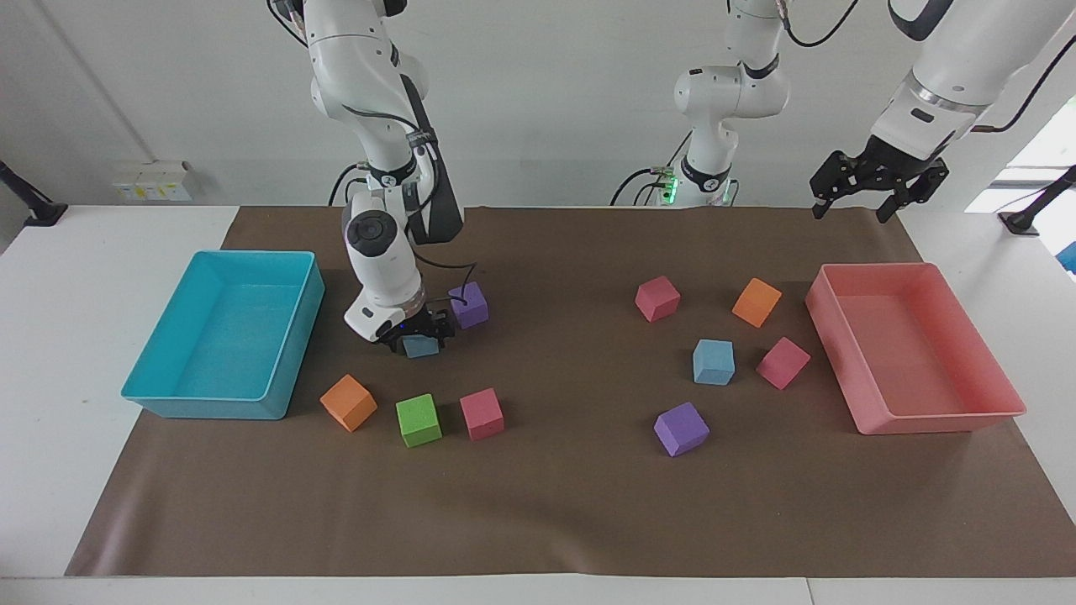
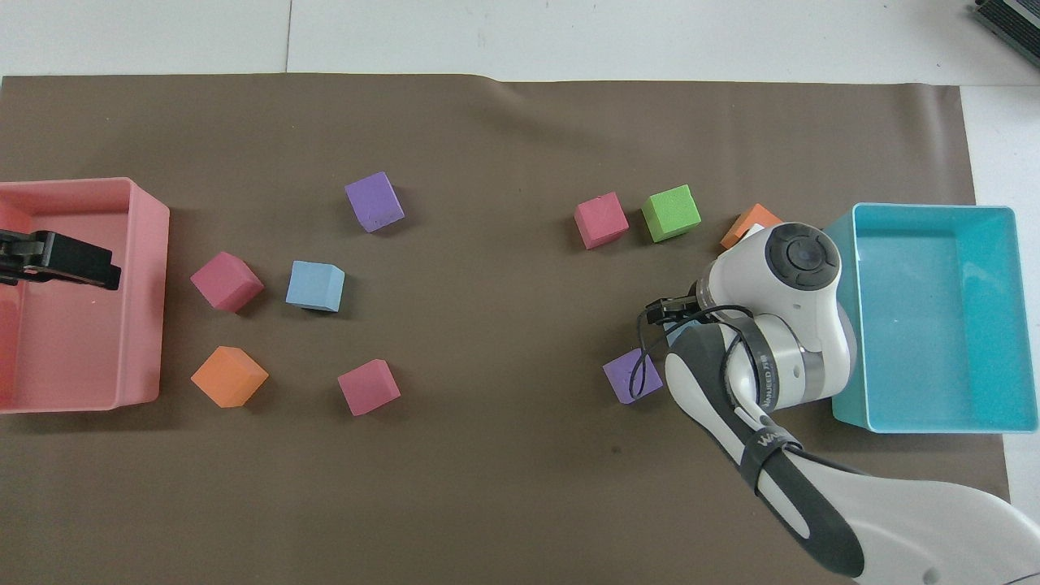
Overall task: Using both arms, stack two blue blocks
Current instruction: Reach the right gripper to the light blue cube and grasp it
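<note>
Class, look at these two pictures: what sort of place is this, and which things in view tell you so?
Probably a robotics lab: two white robot arms at a table covered by a brown mat, with coloured foam cubes and two plastic trays.

My pincers (image 1: 418,334) are black on white arms (image 1: 382,252). Sky-blue blocks (image 1: 714,362), purple (image 1: 682,428), pink (image 1: 482,413), orange (image 1: 348,402) and green (image 1: 419,419) cubes, turquoise (image 1: 227,403) and pink (image 1: 933,418) trays, brown mat (image 1: 555,504), white tabletop (image 1: 67,277).
</note>
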### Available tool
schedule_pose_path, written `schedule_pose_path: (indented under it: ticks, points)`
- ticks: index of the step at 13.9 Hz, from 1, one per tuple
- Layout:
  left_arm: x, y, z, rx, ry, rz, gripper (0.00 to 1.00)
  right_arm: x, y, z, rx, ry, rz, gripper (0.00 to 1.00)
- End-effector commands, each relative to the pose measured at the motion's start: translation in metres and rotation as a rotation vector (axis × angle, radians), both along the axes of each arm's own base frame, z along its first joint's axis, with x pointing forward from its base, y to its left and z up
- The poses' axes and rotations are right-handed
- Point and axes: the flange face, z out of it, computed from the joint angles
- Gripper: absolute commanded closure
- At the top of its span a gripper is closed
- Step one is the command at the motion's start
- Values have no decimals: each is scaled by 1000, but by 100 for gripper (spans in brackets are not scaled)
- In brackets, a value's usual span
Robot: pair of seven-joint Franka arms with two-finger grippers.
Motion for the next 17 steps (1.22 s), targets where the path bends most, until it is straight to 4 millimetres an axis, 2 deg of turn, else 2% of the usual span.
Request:
schedule_pose_path:
  ticks: [1,6,8,11,15,17]
  points:
    - [-6,4,4,-6,3,3,0,1,2,-1,9,-17,-19,100]
    - [-6,4,4,-6,3,3,0,8,0,3,6,-16,-21,100]
    - [-6,4,4,-6,3,3,0,10,0,14,8,-30,-18,100]
    - [-6,4,4,-6,3,3,0,12,-4,55,14,-31,-23,100]
    - [-6,4,4,-6,3,3,0,2,-14,108,20,-15,-23,100]
    - [-6,4,4,-6,3,3,0,5,-17,128,14,16,-26,100]
